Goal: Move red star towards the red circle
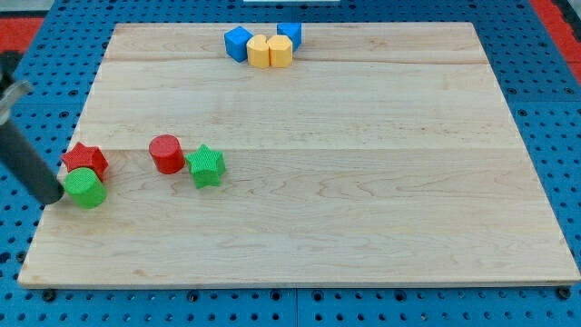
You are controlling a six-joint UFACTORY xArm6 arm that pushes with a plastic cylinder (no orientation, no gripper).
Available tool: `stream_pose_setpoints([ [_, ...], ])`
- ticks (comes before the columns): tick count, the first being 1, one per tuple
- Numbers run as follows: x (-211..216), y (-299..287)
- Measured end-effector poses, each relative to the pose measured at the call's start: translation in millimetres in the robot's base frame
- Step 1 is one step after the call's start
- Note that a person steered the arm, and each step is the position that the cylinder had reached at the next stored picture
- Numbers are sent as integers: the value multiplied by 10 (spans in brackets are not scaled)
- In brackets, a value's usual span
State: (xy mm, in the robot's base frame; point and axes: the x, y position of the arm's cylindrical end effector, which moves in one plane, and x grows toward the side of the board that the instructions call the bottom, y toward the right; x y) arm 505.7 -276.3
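Observation:
The red star [84,159] lies near the board's left edge, touching the green circle [86,188] just below it. The red circle [167,153] stands to the star's right, with a gap between them. A green star [206,166] touches the red circle's lower right side. My tip [53,198] is at the board's left edge, right beside the green circle's left side and below-left of the red star. The rod rises from it to the view's upper left.
At the view's top stand a blue block [238,43], two yellow blocks [260,52] [280,51] and another blue block [290,34], all touching. The wooden board [363,182] lies on a blue perforated table.

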Motion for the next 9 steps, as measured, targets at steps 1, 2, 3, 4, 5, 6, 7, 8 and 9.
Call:
stream_pose_setpoints([
  [1, -232, -34],
  [2, -296, -62],
  [3, -296, 498],
  [4, -296, 1055],
  [5, -298, 1418],
  [6, -455, 1499],
  [7, -545, 1622],
  [8, -430, 1910],
  [9, -321, 2193],
])
